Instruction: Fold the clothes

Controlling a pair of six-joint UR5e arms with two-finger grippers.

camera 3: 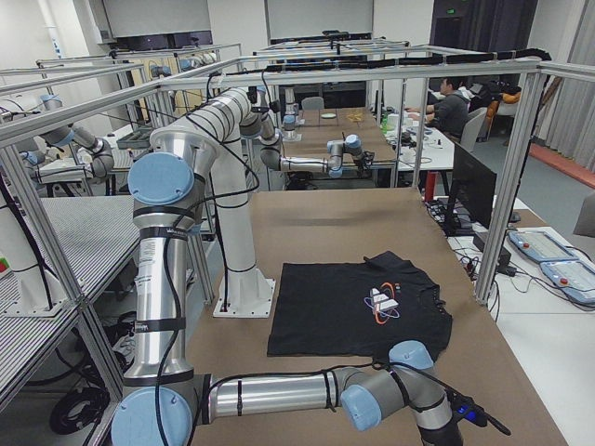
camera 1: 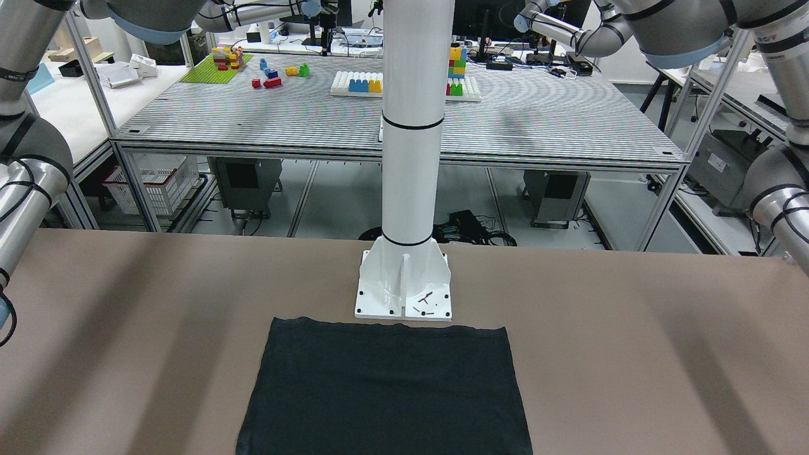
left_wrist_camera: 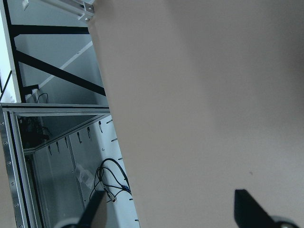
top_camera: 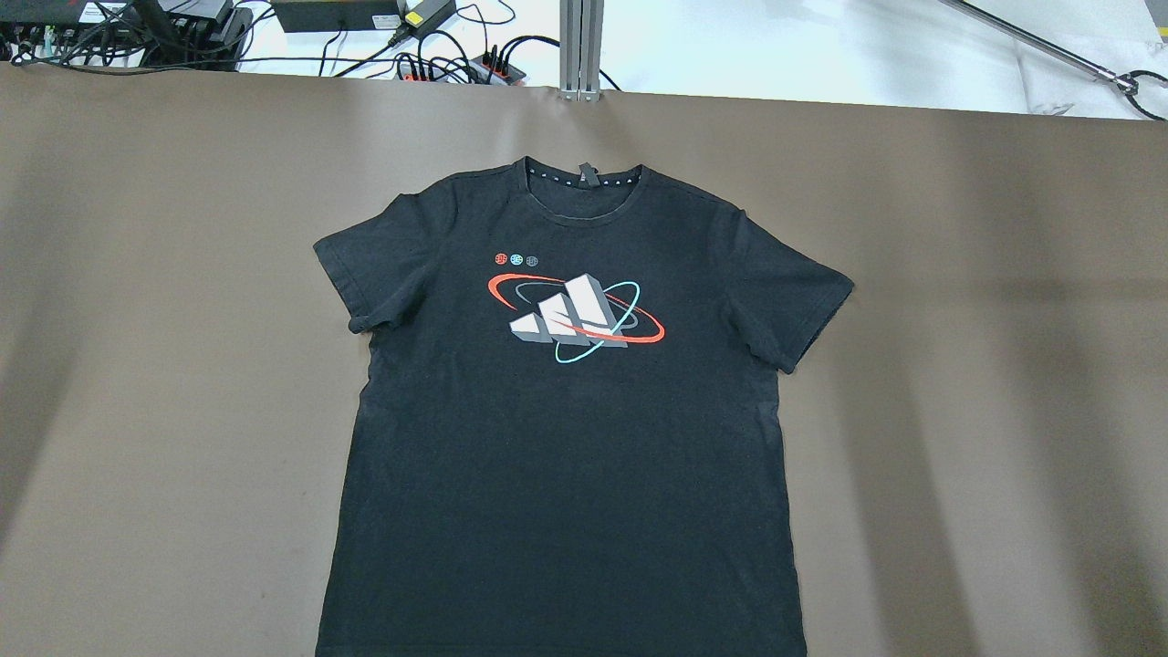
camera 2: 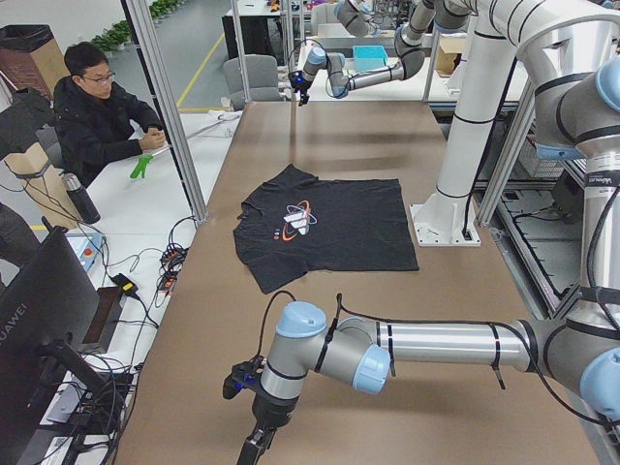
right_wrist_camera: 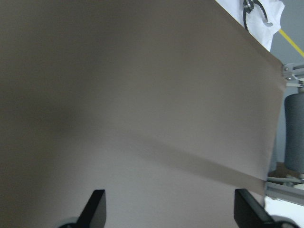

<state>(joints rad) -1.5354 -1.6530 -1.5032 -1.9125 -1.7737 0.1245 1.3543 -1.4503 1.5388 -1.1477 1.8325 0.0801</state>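
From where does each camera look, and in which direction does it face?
Front-facing: across the table, facing the robot's white column; left arm at picture right, right arm at picture left.
Overhead: behind the robot, looking down on the T-shirt; no arm shows.
Exterior left: table end; left arm near, right far.
Exterior right: opposite end; right arm near.
Left wrist: over bare table by its edge; open left hand.
Right wrist: likewise; open right hand.
Shared: both side views show the T-shirt's print.

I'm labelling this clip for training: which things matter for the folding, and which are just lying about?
For the job:
black T-shirt
brown table
left gripper
right gripper

Just about:
white column
toy bricks
power strip
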